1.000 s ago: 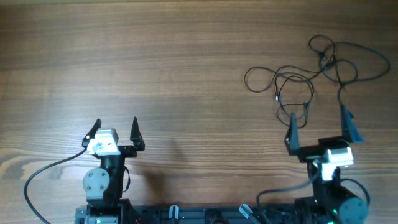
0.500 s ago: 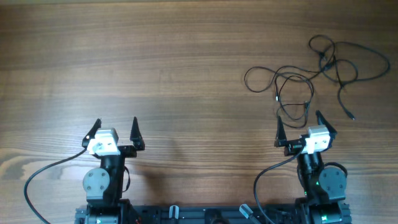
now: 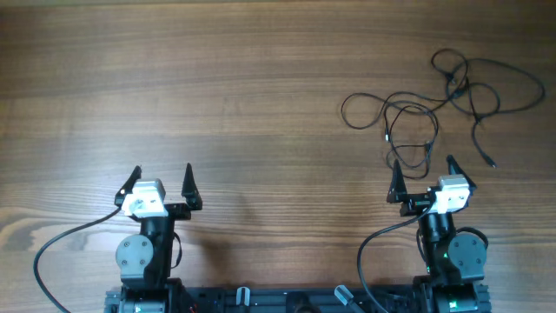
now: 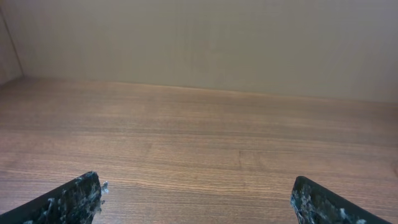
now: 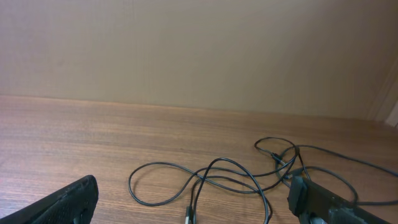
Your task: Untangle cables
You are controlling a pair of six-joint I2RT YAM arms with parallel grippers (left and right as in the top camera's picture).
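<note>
The cables (image 3: 452, 89) lie as a loose black tangle on the wooden table at the far right, with one plug end (image 3: 386, 136) near the middle loop and another (image 3: 493, 163) trailing right. My right gripper (image 3: 424, 169) stands open just in front of the nearest loop, holding nothing. In the right wrist view the cables (image 5: 224, 159) spread between and beyond the open fingers of the right gripper (image 5: 191, 186), with a plug (image 5: 188, 215) low down. My left gripper (image 3: 162, 174) is open at the front left, far from the cables. In its wrist view the left gripper (image 4: 194, 186) has only bare wood between its fingers.
Both arm bases (image 3: 143, 256) sit at the table's front edge, each with a thicker black wire (image 3: 52, 248) curving beside it. A plain beige wall (image 4: 199, 43) closes off the table's far side.
The right gripper has shifted left and come down lower towards the table, uncovering the trailing plug end. The left arm and the cables have not moved.
</note>
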